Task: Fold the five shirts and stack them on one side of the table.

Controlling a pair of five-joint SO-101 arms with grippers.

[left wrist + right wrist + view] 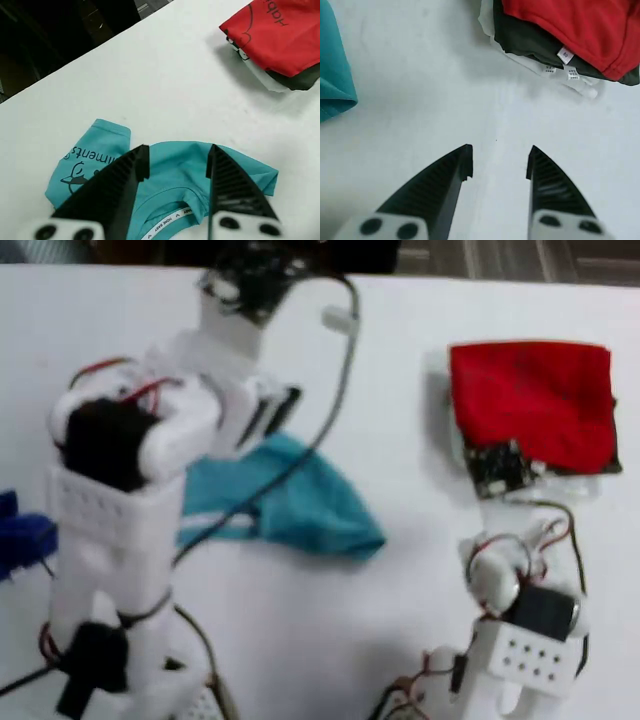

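White tabletop (420, 570) takes up nearly all of the high view, smooth and matte, and a strip of dark floor (480, 258) runs beyond its far edge; the left wrist view shows the same dark room (50, 35) past the table's border. A black cable (340, 380) loops down from the left arm across the surface, and something blue (20, 535) sits at the near left edge, too cut off to identify. The teal shirt (290, 505) lies left of the table's middle, rumpled and only partly folded, with one flap turned out to show dark print and its neckline with white inner tape (172, 220) facing up. The left gripper (177, 152) is over that neckline with its two black fingers spread apart, gripping nothing; whether they touch the cloth cannot be told. Well apart, toward the far right side, sits a stack: the red shirt (530, 400) folded square on top, a dark shirt (520, 40) beneath it and a white shirt (487, 20) at the bottom, small tags poking out along the folded edges. The right gripper (497, 152) is above bare table between the teal shirt's hem (332, 70) and the stack, its fingers likewise parted and empty.
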